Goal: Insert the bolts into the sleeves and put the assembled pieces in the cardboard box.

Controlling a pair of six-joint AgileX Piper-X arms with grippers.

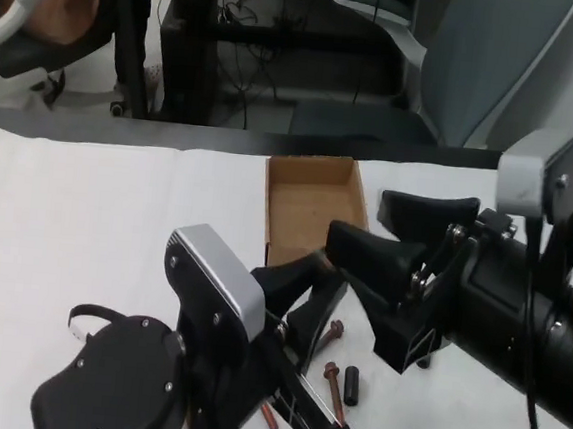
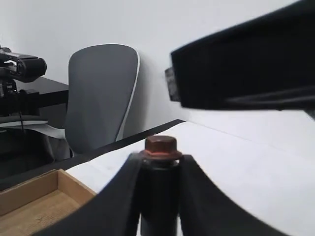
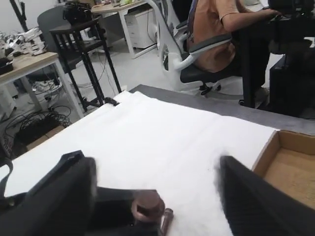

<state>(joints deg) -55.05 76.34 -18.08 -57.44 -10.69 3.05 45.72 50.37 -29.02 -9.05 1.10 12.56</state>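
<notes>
A white cloth (image 1: pixel 115 220) covers the bench, with an office chair (image 1: pixel 501 63) behind. The cardboard box (image 1: pixel 312 212) stands open at the far middle. The left gripper (image 2: pixel 160 169) is clenched on an upright black sleeve (image 2: pixel 158 201) with a bolt (image 2: pixel 161 146) seated in its top. The right gripper (image 3: pixel 150 164) is spread wide, clear of that bolt. Several loose bolts (image 1: pixel 332 377) and a spare sleeve (image 1: pixel 351 384) lie on the cloth beside the arms.
</notes>
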